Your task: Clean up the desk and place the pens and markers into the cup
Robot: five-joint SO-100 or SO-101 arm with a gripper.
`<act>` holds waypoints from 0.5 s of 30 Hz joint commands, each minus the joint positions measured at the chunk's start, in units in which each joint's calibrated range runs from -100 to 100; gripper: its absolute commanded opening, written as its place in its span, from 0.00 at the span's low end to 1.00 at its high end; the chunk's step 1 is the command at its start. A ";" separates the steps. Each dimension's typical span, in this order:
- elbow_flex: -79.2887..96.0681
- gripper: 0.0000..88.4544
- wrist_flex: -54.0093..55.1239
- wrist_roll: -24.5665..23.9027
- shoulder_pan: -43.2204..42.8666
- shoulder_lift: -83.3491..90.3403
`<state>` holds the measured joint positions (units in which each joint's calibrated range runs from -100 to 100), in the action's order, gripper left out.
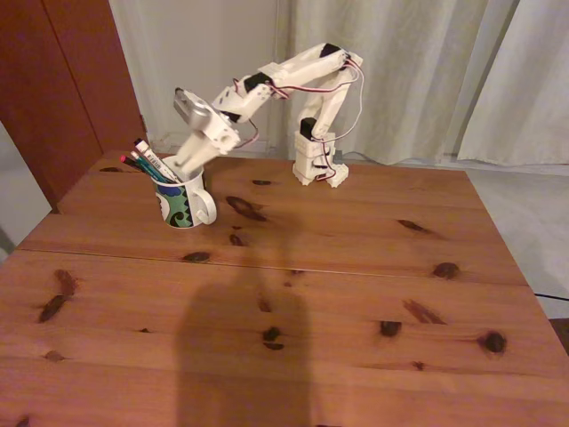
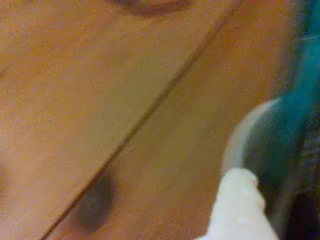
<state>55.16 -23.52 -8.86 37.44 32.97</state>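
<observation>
Pens stowed — gripper (image 1: 188,169) at the cup (image 1: 185,205)

3 pens (image 1: 149,165) are seen leaning left out of the cup, just beside the gripper above its rim — jaw state cannot be told.

Cup (image 1: 185,203): white mug, green-blue swirl, upright on the desk (image 1: 338,285), far left.
Pens and markers (image 1: 149,165): three, standing in the cup, leaning left.

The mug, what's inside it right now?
In the fixed view, three sticks lean out of the mug to the left: a white marker, a teal pen and a thin black pen. The mug's wall hides their lower ends, and the gripper covers part of the rim.
</observation>
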 commanded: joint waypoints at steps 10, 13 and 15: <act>26.81 0.17 1.54 0.48 -20.11 33.44; 35.55 0.18 1.80 0.48 -27.43 40.47; 40.24 0.18 1.80 0.48 -31.53 44.69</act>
<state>90.57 -23.27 -8.86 11.70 70.93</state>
